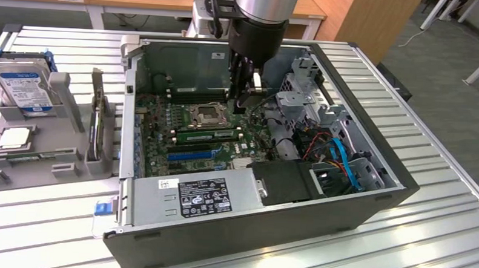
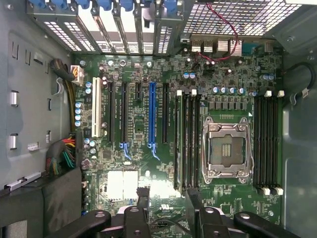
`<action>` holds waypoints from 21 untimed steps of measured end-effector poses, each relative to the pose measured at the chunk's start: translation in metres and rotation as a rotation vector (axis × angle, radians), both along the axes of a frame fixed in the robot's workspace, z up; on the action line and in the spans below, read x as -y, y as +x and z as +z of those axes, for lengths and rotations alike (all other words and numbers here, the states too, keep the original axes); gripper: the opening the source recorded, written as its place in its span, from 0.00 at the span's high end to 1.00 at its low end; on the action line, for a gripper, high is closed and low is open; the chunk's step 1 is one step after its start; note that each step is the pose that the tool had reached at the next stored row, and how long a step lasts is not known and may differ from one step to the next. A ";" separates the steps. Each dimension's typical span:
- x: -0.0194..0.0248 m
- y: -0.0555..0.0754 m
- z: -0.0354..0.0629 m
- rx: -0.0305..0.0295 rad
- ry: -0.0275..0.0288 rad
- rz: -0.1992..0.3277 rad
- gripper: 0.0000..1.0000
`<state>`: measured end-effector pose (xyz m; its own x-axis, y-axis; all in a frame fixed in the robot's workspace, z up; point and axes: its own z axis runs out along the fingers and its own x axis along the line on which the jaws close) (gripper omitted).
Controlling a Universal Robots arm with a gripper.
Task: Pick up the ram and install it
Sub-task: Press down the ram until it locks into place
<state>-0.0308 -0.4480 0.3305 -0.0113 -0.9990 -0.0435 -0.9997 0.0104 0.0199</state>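
The ram (image 1: 207, 134) is a narrow green stick standing on edge in a memory slot of the motherboard (image 1: 187, 116), just beside the open CPU socket (image 1: 206, 115). In the wrist view the ram (image 2: 177, 144) sits in the outermost slot of the bank next to the socket (image 2: 225, 148). My gripper (image 1: 248, 98) hangs inside the open computer case, above the board and a little past the socket. It is open: its two dark fingers (image 2: 143, 206) stand apart over the board with nothing between them, near the end of the ram.
The case (image 1: 368, 146) lies open on a slatted metal table (image 1: 431, 197), with a power supply (image 1: 200, 196) in front and drive cages and cables at the exterior view's right. A grey fixture (image 1: 68, 169) holds a hard drive (image 1: 23, 88), a CPU chip (image 1: 14, 137) and an upright card (image 1: 99, 122).
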 end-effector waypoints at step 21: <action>-0.0022 0.000 -0.0001 0.0000 0.0000 0.000 0.90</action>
<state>-0.0310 -0.4458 0.3304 -0.0114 -0.9990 -0.0436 -0.9997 0.0105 0.0199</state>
